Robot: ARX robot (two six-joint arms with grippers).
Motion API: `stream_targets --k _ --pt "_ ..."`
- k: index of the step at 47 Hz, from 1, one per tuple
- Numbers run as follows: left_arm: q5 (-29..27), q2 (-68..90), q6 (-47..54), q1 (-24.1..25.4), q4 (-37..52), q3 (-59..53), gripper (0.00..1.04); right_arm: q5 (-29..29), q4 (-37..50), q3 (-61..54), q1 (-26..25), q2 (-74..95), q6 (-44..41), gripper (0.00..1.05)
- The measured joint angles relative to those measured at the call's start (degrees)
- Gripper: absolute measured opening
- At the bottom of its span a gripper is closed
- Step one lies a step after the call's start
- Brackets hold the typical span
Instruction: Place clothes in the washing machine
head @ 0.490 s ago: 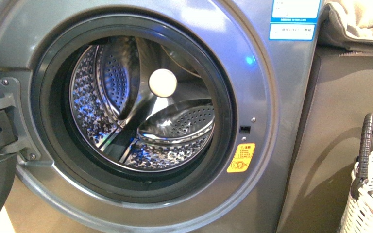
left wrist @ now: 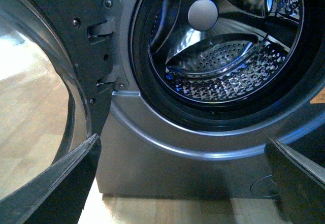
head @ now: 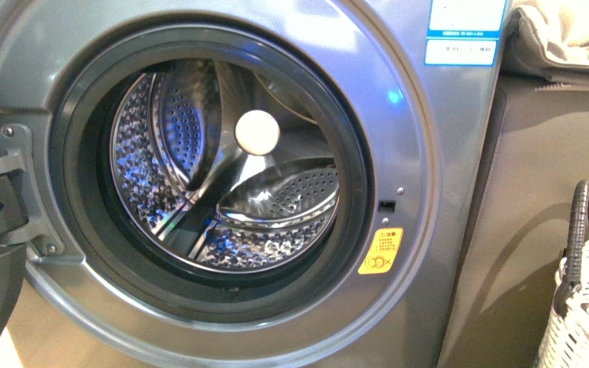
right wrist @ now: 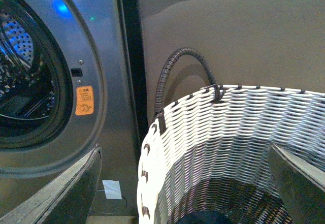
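Note:
The grey washing machine (head: 429, 153) fills the front view, its porthole open and the steel drum (head: 222, 176) empty. The drum also shows in the left wrist view (left wrist: 223, 71). My left gripper (left wrist: 183, 183) is open and empty, low in front of the machine's lower panel. My right gripper (right wrist: 185, 183) is open and empty above the white woven basket (right wrist: 228, 127). A small dark navy patch of the clothes (right wrist: 205, 219) shows at the basket's bottom; the rest is hidden. Neither gripper shows in the front view.
The machine's door (left wrist: 56, 82) stands swung open at the left. A grey-brown cabinet (head: 537, 169) stands right of the machine with beige folded fabric (head: 567, 34) on top. The basket (head: 583, 307) stands against the cabinet, its dark handle (right wrist: 175, 71) upright. Wooden floor (left wrist: 167, 211) lies below.

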Motion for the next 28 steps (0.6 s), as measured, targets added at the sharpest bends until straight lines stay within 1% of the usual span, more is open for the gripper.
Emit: stream_targets --k 28 --pt "0.00 0.00 0.00 0.00 0.00 0.00 0.98 0.00 0.00 0.00 0.00 0.00 0.00 0.97"
